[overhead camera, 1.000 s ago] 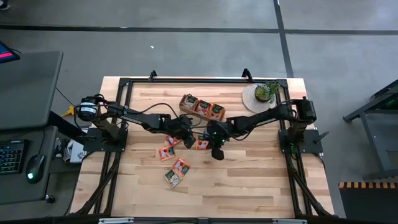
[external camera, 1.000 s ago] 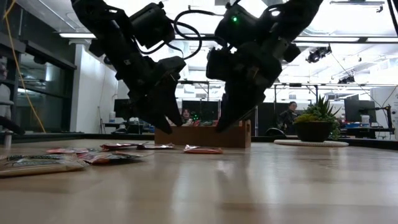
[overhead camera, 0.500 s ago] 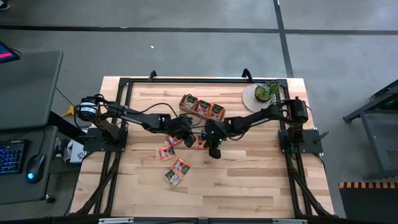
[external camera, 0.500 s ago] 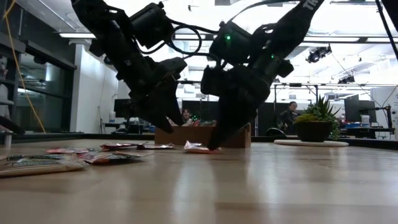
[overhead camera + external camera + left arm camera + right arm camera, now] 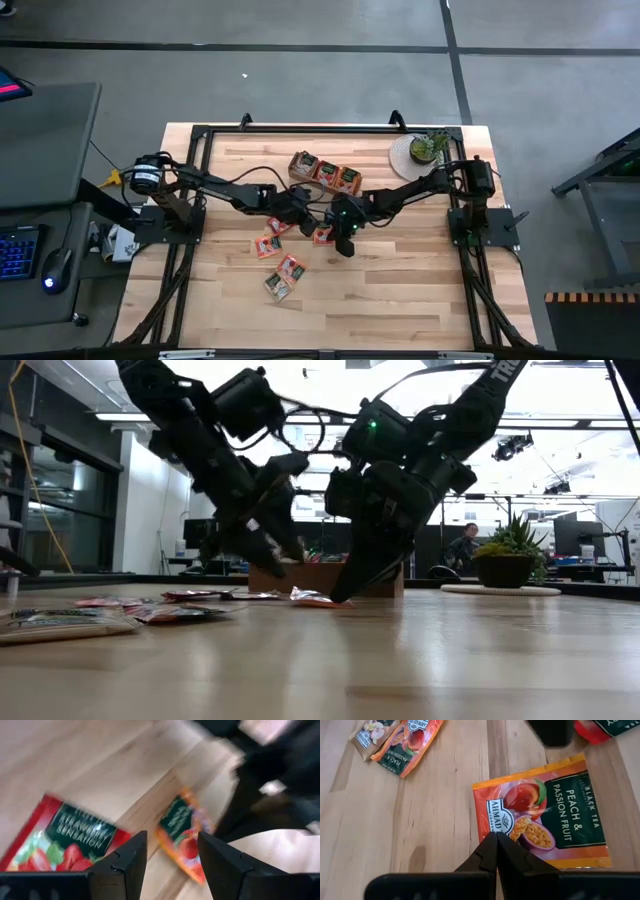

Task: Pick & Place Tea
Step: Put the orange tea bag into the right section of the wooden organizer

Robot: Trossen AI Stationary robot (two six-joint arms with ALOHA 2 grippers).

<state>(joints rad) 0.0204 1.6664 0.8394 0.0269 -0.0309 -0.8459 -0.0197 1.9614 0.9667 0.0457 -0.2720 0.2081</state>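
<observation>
An orange peach-and-passion-fruit tea sachet [image 5: 547,815] lies on the wooden table beside my right gripper [image 5: 496,837], which is shut and slants down onto it [image 5: 337,240]. My left gripper [image 5: 303,213] hangs open just above the table [image 5: 280,555]. In the left wrist view a red strawberry sachet [image 5: 65,837] and the orange sachet [image 5: 186,832] lie flat below it. More tea sachets [image 5: 268,243] [image 5: 287,275] lie flat toward the near left. The brown wooden tray [image 5: 293,172] at the far middle holds several sachets. My right gripper has its shut fingertips [image 5: 490,845] on the orange sachet's printed face near one edge [image 5: 495,822], slanting down from the table's right and far side. The sachet lies on the table, and its left end [image 5: 303,593] stands a little raised in the low view.
A small green potted plant [image 5: 428,148] on a round mat stands at the far right. A black frame [image 5: 300,128] borders the table along its far edge and sides. Bare wood [image 5: 400,290] lies toward the near right.
My right gripper has come down, still shut, onto the orange sachet, whose left end has tipped up a little. My left gripper has stayed in place, open, and has rolled somewhat at the wrist.
</observation>
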